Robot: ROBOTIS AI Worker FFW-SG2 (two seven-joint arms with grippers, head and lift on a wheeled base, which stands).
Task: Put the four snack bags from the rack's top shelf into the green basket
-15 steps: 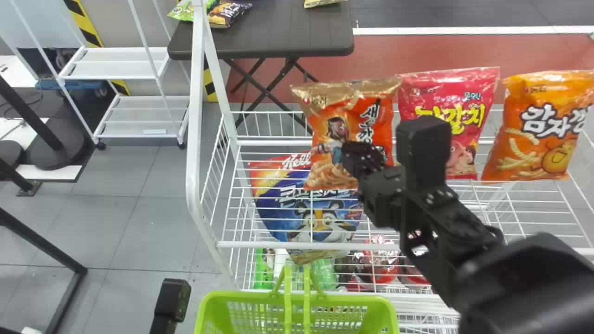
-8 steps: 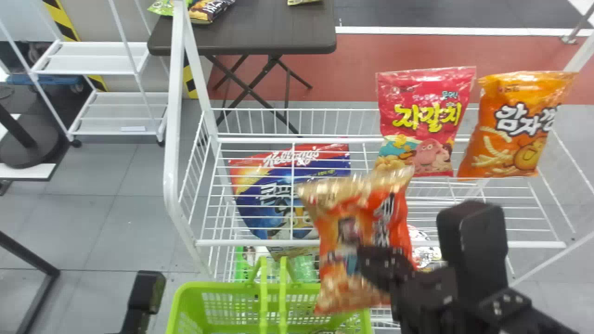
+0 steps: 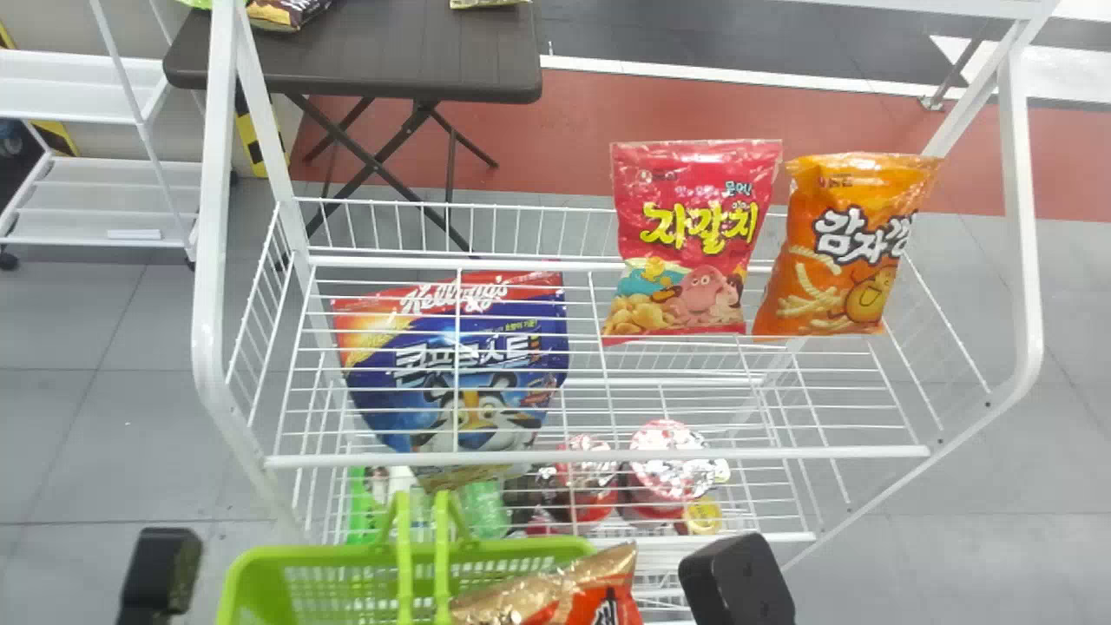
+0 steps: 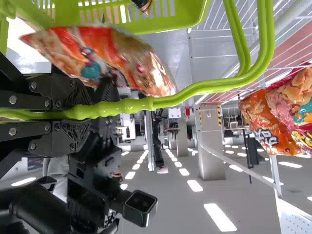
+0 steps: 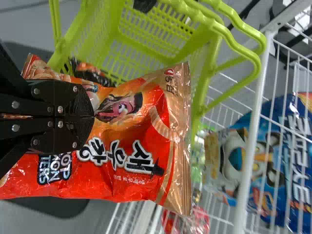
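My right gripper (image 3: pixel 738 577) is at the head view's bottom edge, beside the gold-and-orange snack bag (image 3: pixel 555 603) over the green basket (image 3: pixel 512 550). In the right wrist view the right gripper (image 5: pixel 92 117) is shut on this bag (image 5: pixel 161 126), with the basket (image 5: pixel 114 41) behind; a dark package (image 5: pixel 90 70) shows inside it. My left gripper (image 3: pixel 161 569) stays at the basket's left; in the left wrist view the left gripper (image 4: pixel 80 112) is shut on the green handle (image 4: pixel 165 102). A pink bag (image 3: pixel 686 243) and an orange bag (image 3: pixel 846 247) stand upright on the top shelf.
The white wire rack (image 3: pixel 599 455) stands just beyond the basket. On a lower level are a blue cereal bag (image 3: pixel 460 373) and several cups and bottles. A dark folding table (image 3: pixel 356 52) is behind, and a white shelf cart (image 3: pixel 104 200) at the left.
The right gripper has carried the gold-and-orange bag off the top shelf, back and down over the basket. The head view has swung to the right.
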